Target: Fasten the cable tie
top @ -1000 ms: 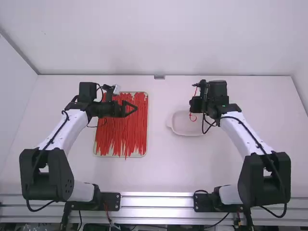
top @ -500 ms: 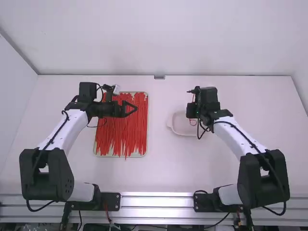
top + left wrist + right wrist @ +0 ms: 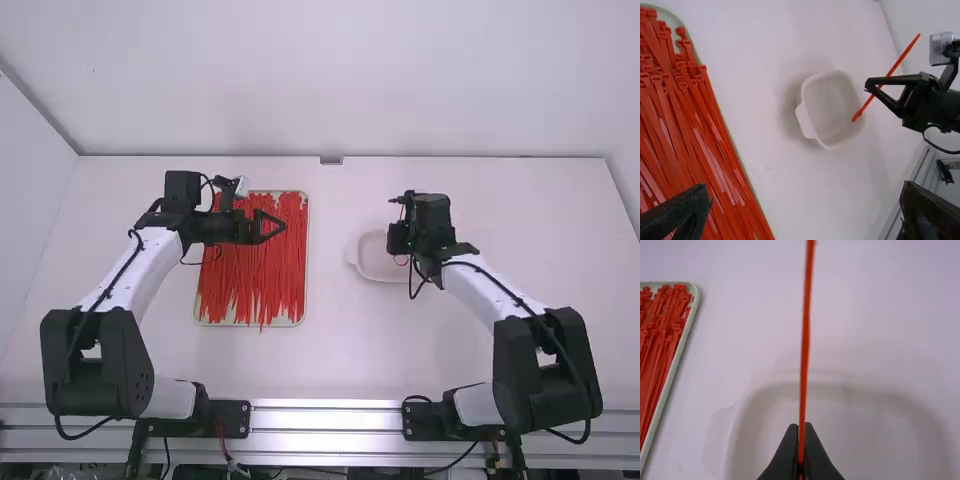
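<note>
A red cable tie [image 3: 805, 340] looped at one end is pinched in my right gripper [image 3: 800, 452], which is shut on its middle. The strip [image 3: 885, 77] stands slanted above the white bowl [image 3: 827, 107], held there by the right gripper [image 3: 885, 89]. In the high view the right gripper [image 3: 399, 240] hangs over the bowl's [image 3: 380, 262] right part. My left gripper [image 3: 268, 226] is open and holds nothing. It hovers over the upper part of the tray [image 3: 300, 300] piled with several red cable ties [image 3: 250, 270]. Its fingers [image 3: 675, 215] stand wide apart.
The tray of ties [image 3: 675, 100] lies left of the middle, with the bowl to its right. Bare white table [image 3: 330, 340] spreads in front of both. The tray's rim [image 3: 670, 375] lies left of the bowl's rim [image 3: 765, 387] in the right wrist view.
My right gripper has come down and a little leftward with the tie, closer over the bowl. The left arm has stayed put.
</note>
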